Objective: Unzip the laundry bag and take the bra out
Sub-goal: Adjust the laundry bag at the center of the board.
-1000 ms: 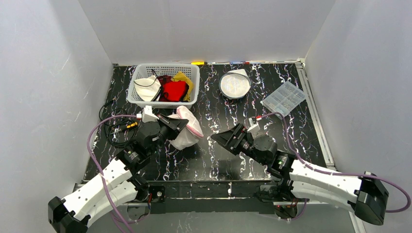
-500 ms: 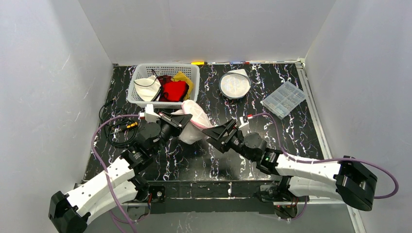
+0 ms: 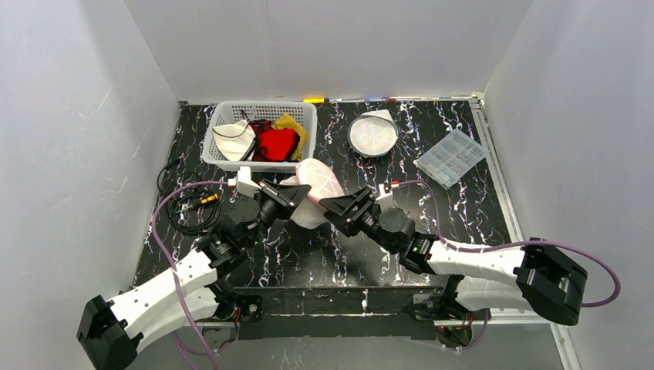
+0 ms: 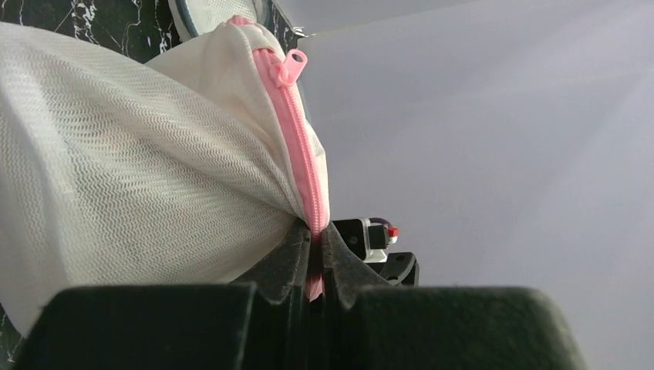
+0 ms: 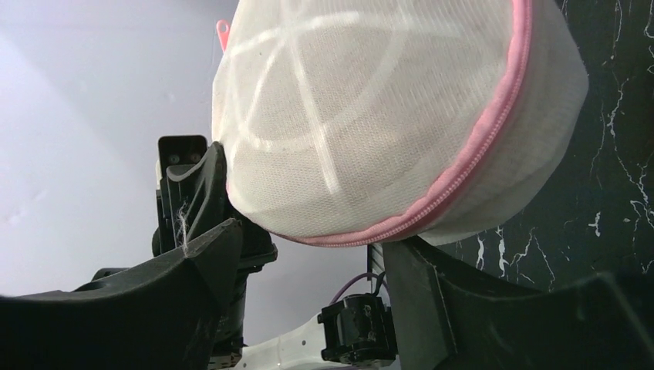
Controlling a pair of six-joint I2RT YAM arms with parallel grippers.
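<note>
Your left hand (image 4: 316,243) is clenched on the pink zipper seam (image 4: 305,169), holding the laundry bag (image 3: 312,189) above the counter (image 3: 478,220); your right hand (image 5: 308,247) straddles it, jaws apart. Unzipping not begun: close your right hand on the bag's zipper edge next, then let go with the left.

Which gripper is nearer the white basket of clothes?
Left. The left gripper, shut on the laundry bag at its pink zipper, sits just in front of the basket; the right gripper, jaws straddling the bag, is farther to the right.
</note>
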